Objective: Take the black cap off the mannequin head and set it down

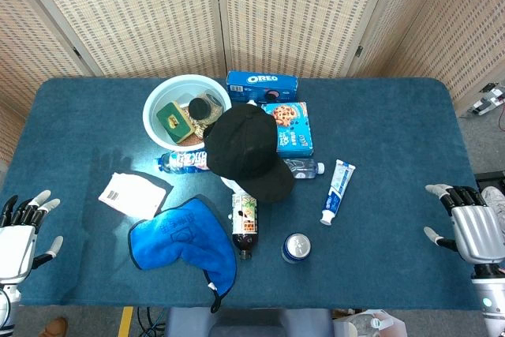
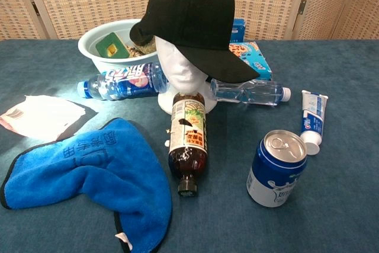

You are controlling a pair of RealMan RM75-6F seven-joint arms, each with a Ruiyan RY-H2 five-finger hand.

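A: Blue cloth lies closest to the chest cam, w/ a brown bottle and blue can beside it.

B: And the black cap?

A: On the white mannequin head, mid surface, brim angled down. Not yet removed.

B: Hands?

A: Left hand and right hand sit at the near edges, fingers spread, holding nothing, well apart from the cap. Whole task remains, I'd judge.

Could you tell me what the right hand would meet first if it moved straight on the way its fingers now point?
The right hand points roughly toward the table's middle. The toothpaste tube looks like the first thing in that line, though height and exact heading are unclear; the blue can lies nearer the front edge, probably off the line.
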